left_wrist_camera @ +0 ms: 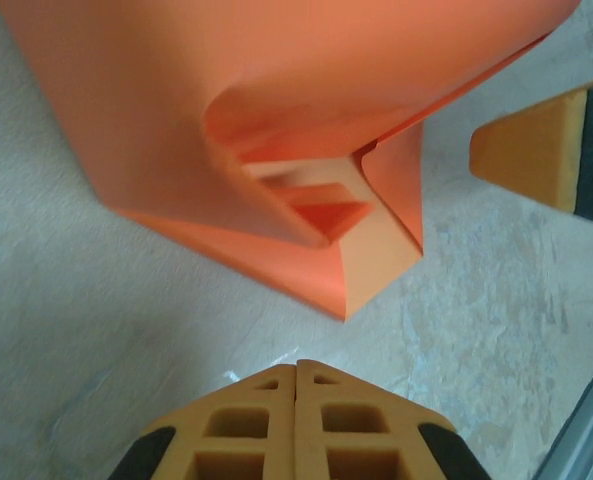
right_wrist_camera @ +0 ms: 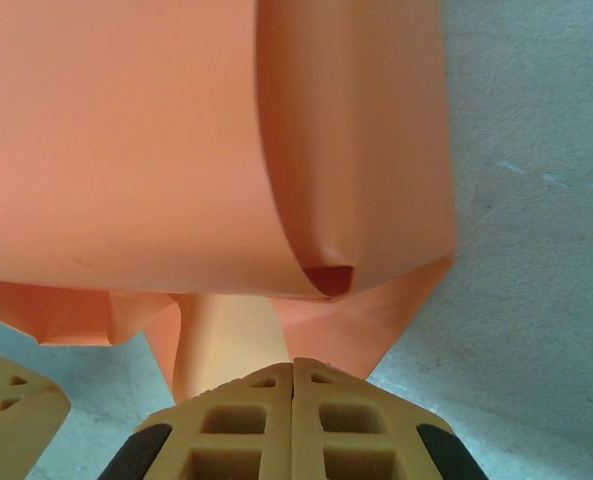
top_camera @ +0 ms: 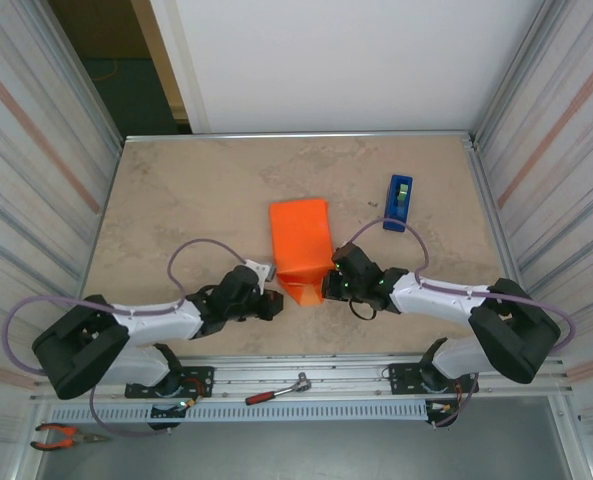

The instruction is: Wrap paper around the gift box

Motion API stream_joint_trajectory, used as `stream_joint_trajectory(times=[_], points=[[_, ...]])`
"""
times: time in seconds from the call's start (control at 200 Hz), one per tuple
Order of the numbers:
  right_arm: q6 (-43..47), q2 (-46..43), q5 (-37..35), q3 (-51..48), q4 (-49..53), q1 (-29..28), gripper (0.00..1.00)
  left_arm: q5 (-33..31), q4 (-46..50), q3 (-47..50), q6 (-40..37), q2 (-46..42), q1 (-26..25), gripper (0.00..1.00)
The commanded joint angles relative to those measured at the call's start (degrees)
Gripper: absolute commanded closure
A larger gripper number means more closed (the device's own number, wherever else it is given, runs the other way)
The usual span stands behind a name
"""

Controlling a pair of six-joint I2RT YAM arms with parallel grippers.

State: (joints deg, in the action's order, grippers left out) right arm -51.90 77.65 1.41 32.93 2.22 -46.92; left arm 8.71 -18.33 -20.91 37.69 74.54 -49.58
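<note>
Left claw (left_wrist_camera: 296, 366) closed, beige tabletop (top_camera: 176, 200), corrugated walls (top_camera: 36, 130)

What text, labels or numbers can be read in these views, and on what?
None can be read.
The paper: plain orange, no print on the faces the wrist views show.
The tape dispenser: blue, any label is too small to read.

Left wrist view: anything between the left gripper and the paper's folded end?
Nothing visible. Only bare table lies between the shut left gripper and the folded end of the paper. The right gripper sits at the paper's other side, out of that path.
</note>
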Motion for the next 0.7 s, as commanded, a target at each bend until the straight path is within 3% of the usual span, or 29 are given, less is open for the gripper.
stream_joint_trajectory(times=[0.0,0.311,0.501,0.696], points=[[-2.2,-0.2,-2.3,-1.6,-0.9,-0.5,1.00,-1.5,-4.2,-3.4,-1.3,1.8,-0.4,1.00],[-5.0,-2.7,-4.0,-3.7,1.0,-1.8,1.00,-2.6,-6.3,-7.9,-3.0,9.5,-0.4,1.00],[-7.4,-2.3,-4.8,-3.3,2.3,-3.8,0.70,-3.2,-7.7,-9.2,-3.6,12.3,-0.4,1.00],[-8.3,0.5,-5.4,-1.4,2.6,-5.6,0.65,-3.1,-8.0,-9.7,-3.9,13.4,-0.4,1.00]])
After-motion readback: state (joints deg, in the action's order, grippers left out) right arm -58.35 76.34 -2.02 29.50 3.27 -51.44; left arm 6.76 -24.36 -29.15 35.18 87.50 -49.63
